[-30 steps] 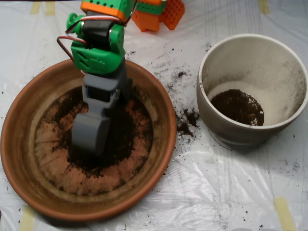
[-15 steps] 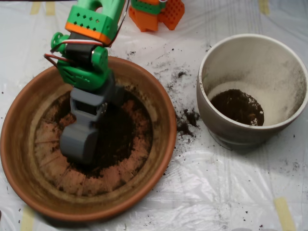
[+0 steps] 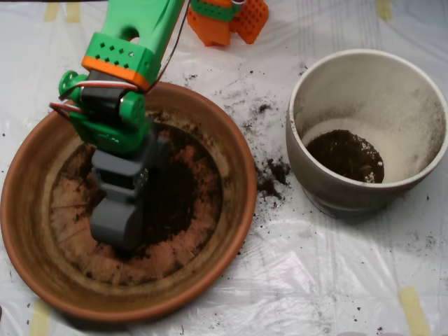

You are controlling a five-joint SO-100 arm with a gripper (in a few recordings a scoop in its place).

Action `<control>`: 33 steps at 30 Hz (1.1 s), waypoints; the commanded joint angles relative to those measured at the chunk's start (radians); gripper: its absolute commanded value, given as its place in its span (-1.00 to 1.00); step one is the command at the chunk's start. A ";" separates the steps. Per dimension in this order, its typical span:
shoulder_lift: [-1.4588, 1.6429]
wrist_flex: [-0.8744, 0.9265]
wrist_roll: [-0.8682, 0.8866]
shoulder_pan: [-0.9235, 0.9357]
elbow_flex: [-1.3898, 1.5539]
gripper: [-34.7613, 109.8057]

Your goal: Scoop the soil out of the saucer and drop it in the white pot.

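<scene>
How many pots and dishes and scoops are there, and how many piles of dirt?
Terracotta saucer: 1
White pot: 1
Scoop: 0
Soil patches: 3, one in the saucer, one in the white pot, one spilled on the plastic sheet between them
Total: 5

Dark crumbly soil [image 3: 178,196] lies across the ridged base of the wide terracotta saucer [image 3: 231,150]; right, well apart, the upright white pot [image 3: 364,63] holds a small dark heap.
</scene>
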 commanded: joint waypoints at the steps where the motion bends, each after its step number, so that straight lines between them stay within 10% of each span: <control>1: 0.029 0.025 -0.008 0.011 0.003 -0.27; 33: 0.637 -0.080 0.028 -0.052 0.253 -0.53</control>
